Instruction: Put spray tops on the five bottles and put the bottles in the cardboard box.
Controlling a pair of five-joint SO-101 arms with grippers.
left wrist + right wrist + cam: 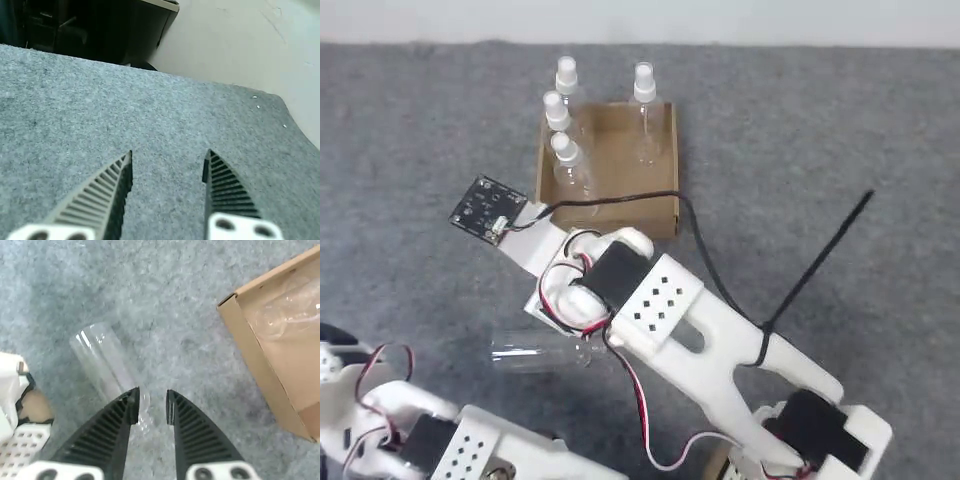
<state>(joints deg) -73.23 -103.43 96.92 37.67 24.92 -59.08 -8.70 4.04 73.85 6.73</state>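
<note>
High view, cardboard box (610, 214): brown, open at the top, set on the grey surface (840, 140) beyond the arms.
High view, capped bottles (575, 178): four, clear, upright inside the cardboard box, each with a white spray top (643, 82); three in a row along one side wall, the fourth alone near the opposite wall.
High view, lying bottle (535, 352): clear, on its side on the surface, well apart from the cardboard box, one end hidden under the right arm (665, 300).
High view, right arm: white, stretched from the near edge toward the cardboard box, with a small black circuit board (485, 210) at its tip near a box corner; any print on the board too small to read.
High view, left arm (450, 440): white, low in the near corner.
Left wrist view, left claw (168, 154): about half open, ribbed fingers apart above grey surface.
Left wrist view, background: pale floor (240, 45) and dark furniture (75, 30) past the surface edge.
Right wrist view, right claw (152, 391): slightly parted, a narrow gap between dark ribbed fingers, tips over the near end of the lying bottle; contact impossible to tell.
Right wrist view, cardboard box: one corner and wall off to the side of the right claw, clear bottle bodies inside.
</note>
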